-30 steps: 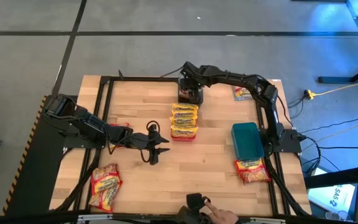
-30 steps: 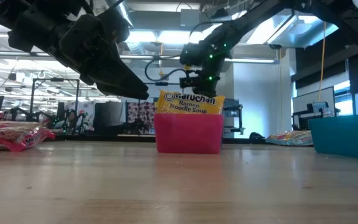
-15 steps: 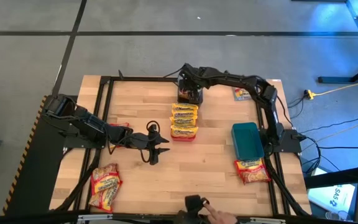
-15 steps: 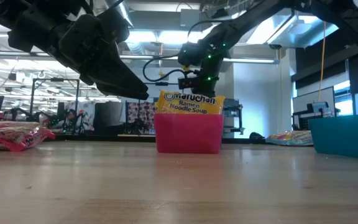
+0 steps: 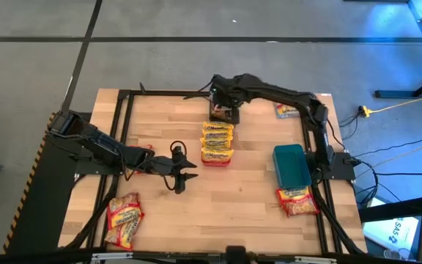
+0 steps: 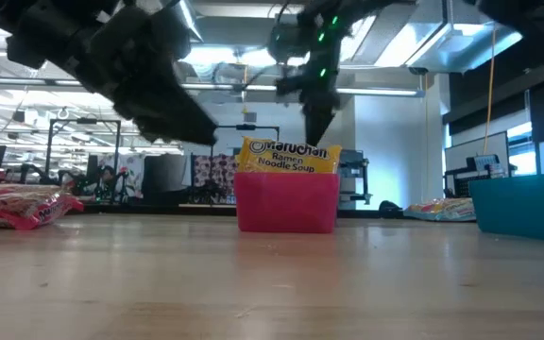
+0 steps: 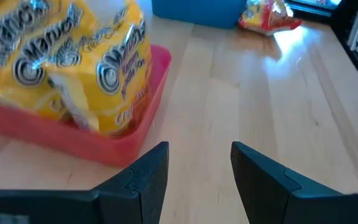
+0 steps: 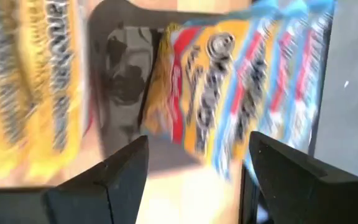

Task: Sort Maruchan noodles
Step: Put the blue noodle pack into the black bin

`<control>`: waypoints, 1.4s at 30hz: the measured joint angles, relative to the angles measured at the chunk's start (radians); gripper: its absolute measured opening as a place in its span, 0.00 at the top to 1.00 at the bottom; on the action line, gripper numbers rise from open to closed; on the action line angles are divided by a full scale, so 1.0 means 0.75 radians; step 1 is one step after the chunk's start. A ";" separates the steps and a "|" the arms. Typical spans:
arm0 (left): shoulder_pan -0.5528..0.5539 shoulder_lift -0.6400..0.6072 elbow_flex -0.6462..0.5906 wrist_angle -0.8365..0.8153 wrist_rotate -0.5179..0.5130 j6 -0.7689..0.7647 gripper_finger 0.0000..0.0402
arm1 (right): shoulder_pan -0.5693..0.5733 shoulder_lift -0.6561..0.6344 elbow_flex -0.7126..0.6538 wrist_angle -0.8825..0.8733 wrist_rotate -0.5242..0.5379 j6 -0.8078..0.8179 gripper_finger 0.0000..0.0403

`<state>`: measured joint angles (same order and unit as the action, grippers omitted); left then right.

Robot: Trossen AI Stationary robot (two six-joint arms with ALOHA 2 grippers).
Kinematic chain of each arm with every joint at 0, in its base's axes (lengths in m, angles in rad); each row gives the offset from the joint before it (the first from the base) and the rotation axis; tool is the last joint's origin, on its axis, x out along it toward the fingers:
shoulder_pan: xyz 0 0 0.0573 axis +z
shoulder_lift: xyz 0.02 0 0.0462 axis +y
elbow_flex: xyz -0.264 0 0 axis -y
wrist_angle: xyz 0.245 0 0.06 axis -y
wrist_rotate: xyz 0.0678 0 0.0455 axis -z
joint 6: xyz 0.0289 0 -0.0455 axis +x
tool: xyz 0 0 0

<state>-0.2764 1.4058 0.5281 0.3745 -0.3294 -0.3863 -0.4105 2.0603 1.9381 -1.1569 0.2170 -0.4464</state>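
Several yellow Maruchan packets [image 5: 217, 139] stand on edge in a red bin [image 6: 286, 200] at mid table. Behind it, a dark grey bin [image 5: 223, 111] holds a yellow packet with red and blue markings [image 8: 229, 81]. My right gripper [image 5: 223, 101] hangs open above that grey bin, its fingers pointing down [image 6: 314, 113]. My left gripper [image 5: 184, 173] is open and low over the wood, left of the red bin [image 7: 104, 146], and holds nothing. Loose packets lie at the near left corner [image 5: 125, 218], the near right corner [image 5: 297, 199] and the far right [image 5: 285, 110].
A teal bin [image 5: 291, 165] sits at the right side, beside the right arm's base. A black frame rail [image 5: 123, 132] runs around the tabletop. Bare wood lies between the left gripper and the teal bin [image 7: 191, 9].
My right gripper has risen straight up from just over the grey bin and now hangs higher. My left arm has stayed almost still. A person's hand at the near edge has gone out of view.
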 joint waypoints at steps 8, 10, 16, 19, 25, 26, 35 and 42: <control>-0.025 -0.044 -0.005 -0.088 -0.042 -0.065 0.58 | 0.024 -0.371 -0.071 -0.216 0.004 0.247 0.36; -0.025 -0.031 -0.005 -0.087 -0.059 -0.068 0.58 | 0.024 -0.471 -0.136 -0.204 0.007 0.317 0.36; -0.041 -0.024 -0.006 -0.087 -0.077 -0.069 0.58 | -0.028 -0.724 -0.459 -0.157 0.181 0.500 0.36; -0.044 -0.024 -0.006 -0.075 -0.103 -0.066 0.58 | -0.098 -0.795 -0.648 -0.092 0.315 0.550 0.36; -0.043 -0.024 -0.006 -0.066 -0.099 -0.065 0.58 | -0.367 -0.800 -0.942 0.158 0.271 0.576 0.52; -0.043 -0.024 -0.006 -0.065 -0.096 -0.065 0.58 | -0.407 -0.787 -0.977 0.213 0.256 0.557 0.57; -0.042 -0.024 -0.006 -0.051 -0.105 -0.033 0.58 | -0.699 -0.686 -1.147 0.490 0.208 0.494 0.97; -0.042 -0.024 -0.006 -0.051 -0.104 -0.032 0.58 | -0.794 -0.586 -1.169 0.536 0.203 0.512 0.95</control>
<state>-0.3080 1.3876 0.5236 0.3359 -0.4076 -0.4103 -1.0059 1.6211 1.0611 -0.7552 0.3696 -0.0626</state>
